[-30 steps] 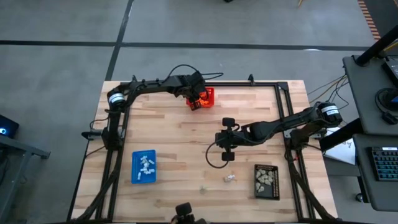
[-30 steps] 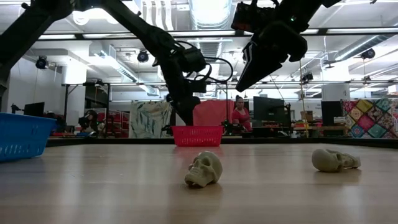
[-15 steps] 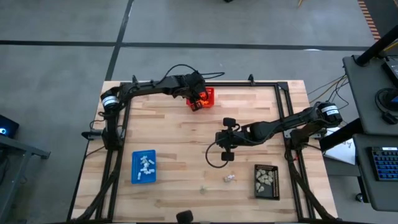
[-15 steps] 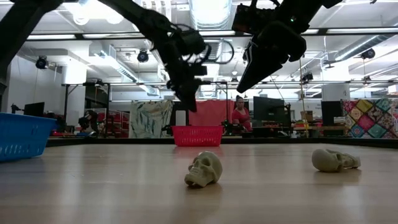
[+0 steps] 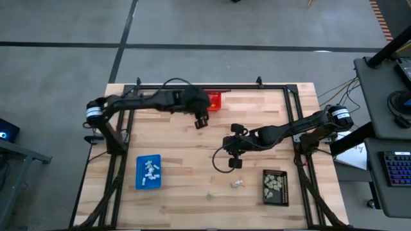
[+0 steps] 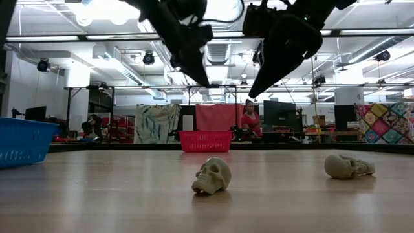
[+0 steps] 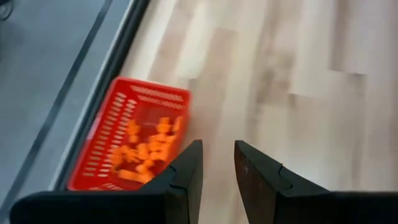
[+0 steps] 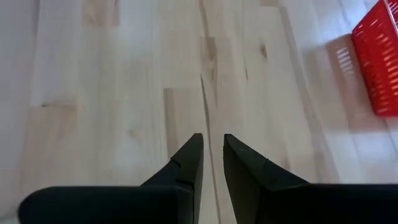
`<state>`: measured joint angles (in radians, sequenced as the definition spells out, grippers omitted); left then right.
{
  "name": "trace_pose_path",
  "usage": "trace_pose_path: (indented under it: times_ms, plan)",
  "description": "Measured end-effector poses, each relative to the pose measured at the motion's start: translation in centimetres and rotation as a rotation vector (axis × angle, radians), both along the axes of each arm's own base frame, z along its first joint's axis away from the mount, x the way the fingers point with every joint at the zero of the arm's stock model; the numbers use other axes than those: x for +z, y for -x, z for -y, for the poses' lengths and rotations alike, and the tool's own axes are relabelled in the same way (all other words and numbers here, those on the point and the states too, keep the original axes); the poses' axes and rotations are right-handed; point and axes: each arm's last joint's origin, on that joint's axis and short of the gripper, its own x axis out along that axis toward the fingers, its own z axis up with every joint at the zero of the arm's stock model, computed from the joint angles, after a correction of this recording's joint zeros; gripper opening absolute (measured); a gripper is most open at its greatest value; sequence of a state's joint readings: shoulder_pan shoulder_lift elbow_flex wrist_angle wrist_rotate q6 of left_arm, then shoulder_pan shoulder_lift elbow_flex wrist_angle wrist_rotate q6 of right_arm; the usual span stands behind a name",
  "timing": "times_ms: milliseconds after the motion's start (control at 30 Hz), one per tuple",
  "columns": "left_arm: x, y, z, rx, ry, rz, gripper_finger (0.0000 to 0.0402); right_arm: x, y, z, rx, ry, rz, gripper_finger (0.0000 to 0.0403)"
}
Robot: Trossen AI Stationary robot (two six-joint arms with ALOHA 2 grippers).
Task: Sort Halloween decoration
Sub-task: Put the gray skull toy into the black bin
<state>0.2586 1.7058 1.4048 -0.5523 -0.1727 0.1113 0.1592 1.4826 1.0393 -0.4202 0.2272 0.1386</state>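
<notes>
Left gripper (image 5: 201,121) hangs over bare wood just beside the red mesh basket (image 5: 214,99) at the table's far edge - fingers (image 7: 186,168) a small gap apart, nothing between them. Basket holds a heap of bright orange trinkets (image 7: 148,149). Right gripper (image 5: 235,163) is above mid-table, jaws also slightly parted with only bare planks showing in the gap, empty.

Blue tray (image 5: 148,172) near the front left holds several white trinkets (image 5: 152,169). Black tray (image 5: 275,187) at front right holds grey-beige pieces (image 5: 273,185). 2 loose grey-beige skulls lie on the wooden table (image 5: 167,138) between the trays - 1 upright-ish skull (image 6: 211,175) facing the low camera, another skull (image 6: 347,166) tipped on its side further right. A person (image 6: 248,116) is visible in the room behind the table.
</notes>
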Motion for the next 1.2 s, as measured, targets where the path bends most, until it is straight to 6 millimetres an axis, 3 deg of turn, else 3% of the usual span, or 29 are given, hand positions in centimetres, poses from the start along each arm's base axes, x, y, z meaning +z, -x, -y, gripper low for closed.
trace_pose_path:
  times_ms: [300,533,900,1200]
  plan:
    - [-0.5,3.8,6.0,-0.02,0.099,0.14,0.0074,-0.1,0.1,-0.4,0.02,-0.112,-0.012,0.0052]
    - [-1.2,6.7,9.3,-0.045,0.18,0.27,0.0074,-0.1,0.0,-0.6,-0.006,-0.207,-0.008,0.0052]
    - [-2.6,10.1,12.0,-0.05,0.262,0.467,0.0074,-0.8,0.2,-3.2,-0.019,-0.324,-0.045,0.0052]
    - [-2.7,10.9,12.8,-0.079,0.285,0.528,0.0074,-1.9,0.6,-6.6,-0.03,-0.383,-0.107,0.0052]
